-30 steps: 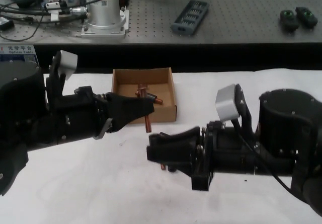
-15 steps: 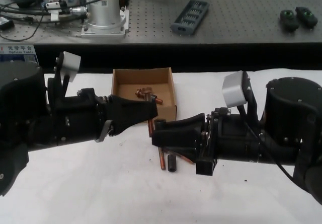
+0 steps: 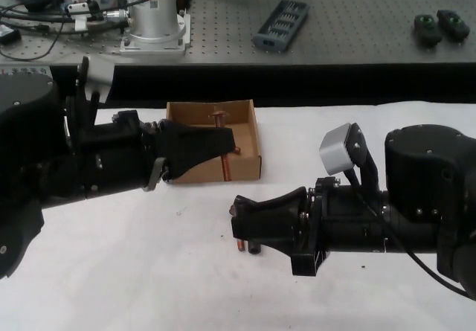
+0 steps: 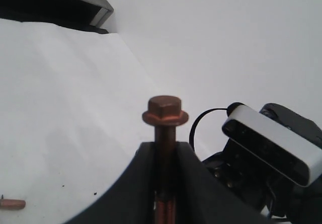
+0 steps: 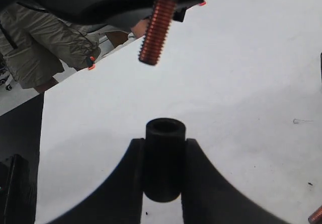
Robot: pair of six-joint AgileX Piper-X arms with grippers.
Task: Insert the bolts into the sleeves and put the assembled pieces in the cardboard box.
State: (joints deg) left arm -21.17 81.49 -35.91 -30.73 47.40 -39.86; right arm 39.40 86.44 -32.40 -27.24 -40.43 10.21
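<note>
My left gripper (image 4: 163,151) was clamped on a copper bolt (image 4: 165,110), pinching the shank just under the flanged hex head, so the bolt stood upright with its threaded end pointing down. My right gripper (image 5: 163,147) was closed on a black sleeve (image 5: 165,129), also upright, with its open mouth facing up. Half a second earlier I had the two close together, the bolt's tip just beside the sleeve. Since then they had drawn apart. My left arm had risen and pulled back toward the cardboard box (image 3: 245,169), so that in the high view the bolt crossed the box's front wall. My right arm had sunk lower toward the white cloth (image 3: 111,271). From my right wrist camera the threaded tip hung clear above the sleeve and off its axis, with open space between them. I judged that the insertion had not taken. Bolt and sleeve were still two pieces, and they would need lining up again, tip over mouth, before another descent. A loose bolt (image 3: 239,246) and a loose sleeve (image 3: 254,251) lay side by side on the cloth near my right gripper's tips, not yet paired. Most of the box's inside was hidden behind my left fingers, so I could not tell how many finished pieces lay in it.
</note>
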